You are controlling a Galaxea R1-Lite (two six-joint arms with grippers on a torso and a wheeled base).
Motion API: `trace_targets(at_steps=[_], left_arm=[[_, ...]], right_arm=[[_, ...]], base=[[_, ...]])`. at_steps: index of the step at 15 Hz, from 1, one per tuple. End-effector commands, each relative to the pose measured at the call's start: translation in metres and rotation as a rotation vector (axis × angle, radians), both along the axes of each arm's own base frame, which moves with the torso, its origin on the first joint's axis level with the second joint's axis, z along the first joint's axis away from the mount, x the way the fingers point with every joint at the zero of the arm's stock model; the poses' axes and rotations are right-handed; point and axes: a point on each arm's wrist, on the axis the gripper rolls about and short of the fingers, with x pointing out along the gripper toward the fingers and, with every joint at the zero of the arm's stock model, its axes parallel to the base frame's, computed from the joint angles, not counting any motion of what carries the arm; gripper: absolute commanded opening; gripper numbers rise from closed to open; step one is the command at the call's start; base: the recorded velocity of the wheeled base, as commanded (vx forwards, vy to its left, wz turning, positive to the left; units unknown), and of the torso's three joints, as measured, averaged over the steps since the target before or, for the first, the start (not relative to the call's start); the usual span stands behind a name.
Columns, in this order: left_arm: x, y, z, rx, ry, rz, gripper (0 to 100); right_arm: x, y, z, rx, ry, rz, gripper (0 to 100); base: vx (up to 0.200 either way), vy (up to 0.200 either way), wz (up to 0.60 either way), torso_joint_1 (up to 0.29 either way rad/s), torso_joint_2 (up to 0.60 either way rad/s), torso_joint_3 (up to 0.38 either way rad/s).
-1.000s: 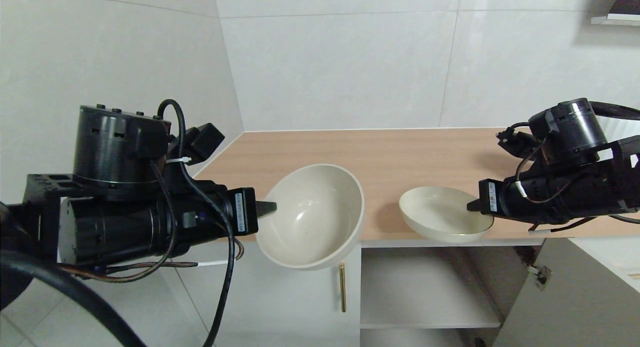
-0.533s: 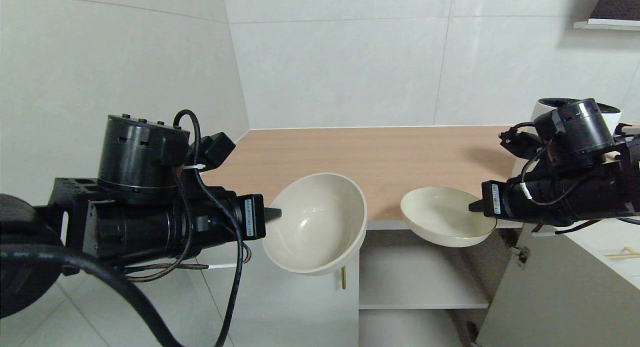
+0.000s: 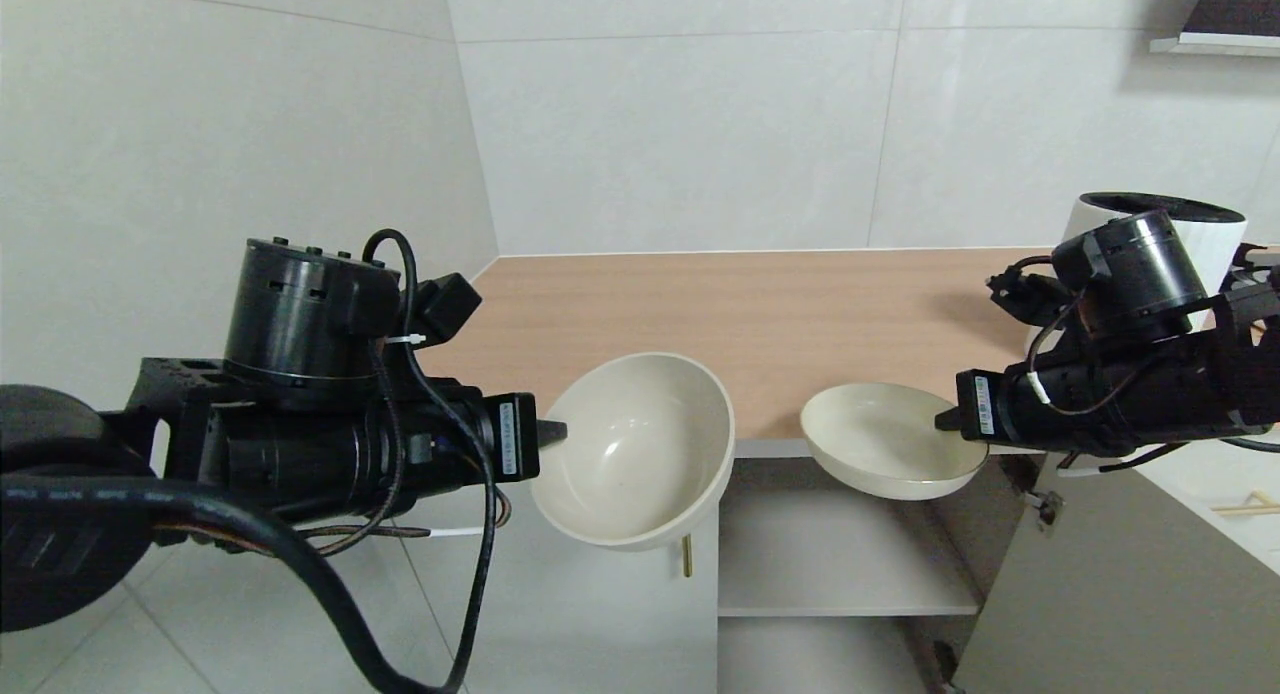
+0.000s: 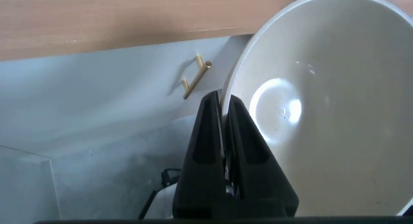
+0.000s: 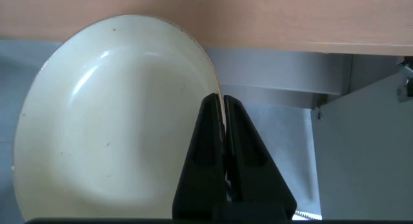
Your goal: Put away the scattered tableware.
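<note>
My left gripper (image 3: 552, 432) is shut on the rim of a deep cream bowl (image 3: 636, 449), held in the air in front of the wooden counter's (image 3: 740, 314) front edge. In the left wrist view the fingers (image 4: 222, 114) pinch the bowl (image 4: 322, 101) rim. My right gripper (image 3: 945, 417) is shut on the rim of a shallow cream plate (image 3: 885, 444), also held off the counter's front edge. The right wrist view shows the plate (image 5: 110, 121) clamped between the fingers (image 5: 222, 111).
An open cabinet with a white shelf (image 3: 840, 594) lies below the counter, its door (image 3: 1110, 584) swung open at right. A closed cabinet door with a brass handle (image 3: 686, 554) is at left. A white round appliance (image 3: 1150, 224) stands on the counter's right.
The camera has shifted, bringing the white appliance into view. Both grippers with bowl and plate have drawn back from over the counter to its front edge, and sit slightly lower.
</note>
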Motion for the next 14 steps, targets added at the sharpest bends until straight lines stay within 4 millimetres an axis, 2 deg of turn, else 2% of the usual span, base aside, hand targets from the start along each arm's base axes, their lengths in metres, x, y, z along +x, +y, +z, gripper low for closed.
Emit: trace_targets(at_steps=[1,6,9,14], left_arm=[[0.003,-0.002,-0.006,0.01,0.018,0.0,0],[0.004,-0.002,-0.007,0.012,0.022,0.0,0],[0.004,-0.002,-0.007,0.013,0.024,0.0,0],[0.004,-0.002,-0.007,0.013,0.024,0.0,0]], right_arm=[[0.002,0.001,-0.003,-0.005,0.009,0.0,0],[0.001,0.001,-0.007,-0.014,0.024,0.009,0],[-0.005,0.005,-0.015,-0.064,0.036,0.074,0],[0.0,0.011,-0.028,-0.085,0.077,0.09,0]], base=[[0.0,0.0,0.0,-0.1,0.25,0.144],[0.0,0.0,0.0,-0.168,0.43,0.259],[0.0,0.0,0.0,-0.167,0.46,0.294],[0.0,0.0,0.0,-0.135,0.44,0.311]])
